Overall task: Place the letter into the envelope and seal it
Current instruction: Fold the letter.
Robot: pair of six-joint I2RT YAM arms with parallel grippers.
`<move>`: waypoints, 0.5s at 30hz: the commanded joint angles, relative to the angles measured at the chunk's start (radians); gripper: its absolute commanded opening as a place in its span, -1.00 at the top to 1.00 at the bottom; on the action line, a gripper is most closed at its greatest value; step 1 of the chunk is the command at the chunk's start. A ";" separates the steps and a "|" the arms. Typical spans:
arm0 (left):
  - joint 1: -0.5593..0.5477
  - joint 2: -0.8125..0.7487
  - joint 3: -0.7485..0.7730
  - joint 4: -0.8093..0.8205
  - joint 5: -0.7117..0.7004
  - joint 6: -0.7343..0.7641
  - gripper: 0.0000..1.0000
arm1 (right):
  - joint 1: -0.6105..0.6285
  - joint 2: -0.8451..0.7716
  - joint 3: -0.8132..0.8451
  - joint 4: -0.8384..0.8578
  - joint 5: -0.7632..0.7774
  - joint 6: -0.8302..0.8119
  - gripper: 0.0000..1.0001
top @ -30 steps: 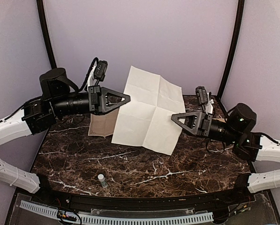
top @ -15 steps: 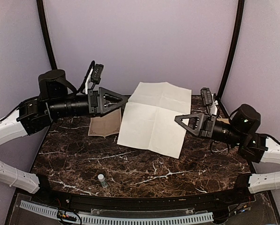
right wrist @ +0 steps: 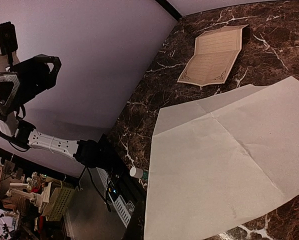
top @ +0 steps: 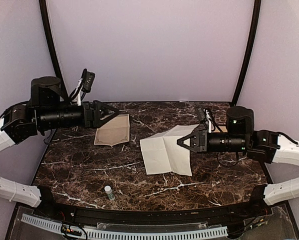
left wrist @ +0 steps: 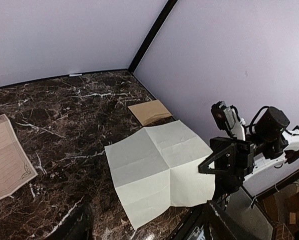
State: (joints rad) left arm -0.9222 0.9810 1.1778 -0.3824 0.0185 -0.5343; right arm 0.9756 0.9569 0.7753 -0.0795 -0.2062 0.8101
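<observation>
The letter's white creased sheet hangs in the air above the marble table, held by its right edge. My right gripper is shut on that edge; the sheet fills the lower right of the right wrist view. The cream ornate-bordered page lies flat at the back left. My left gripper hovers above that page, open and empty, its fingers wide apart with the sheet ahead of them. The brown envelope lies beyond the sheet near the back wall; in the top view the right arm mostly hides it.
A small white-capped bottle stands near the table's front edge, left of centre. Purple walls with black corner posts close in the back and sides. A white perforated strip runs along the front.
My left gripper opened, let go of the sheet and drew back to the left. My right gripper shut on the sheet's right edge and brought it lower, still above the table.
</observation>
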 commanded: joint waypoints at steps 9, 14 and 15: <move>-0.197 0.176 0.005 0.013 0.116 0.257 -0.43 | 0.050 0.039 0.050 -0.055 -0.191 -0.067 1.00; -0.231 0.210 -0.002 0.047 0.163 0.255 -0.41 | 0.092 0.049 0.069 -0.015 -0.261 -0.103 1.00; -0.238 0.222 0.004 0.044 0.171 0.249 -0.39 | 0.096 0.054 0.076 -0.015 -0.270 -0.109 1.00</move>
State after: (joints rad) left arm -1.1500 1.1786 1.1774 -0.3672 0.1539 -0.3092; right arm 1.0439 1.0073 0.8001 -0.1589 -0.3992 0.7391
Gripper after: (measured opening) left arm 0.708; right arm 0.003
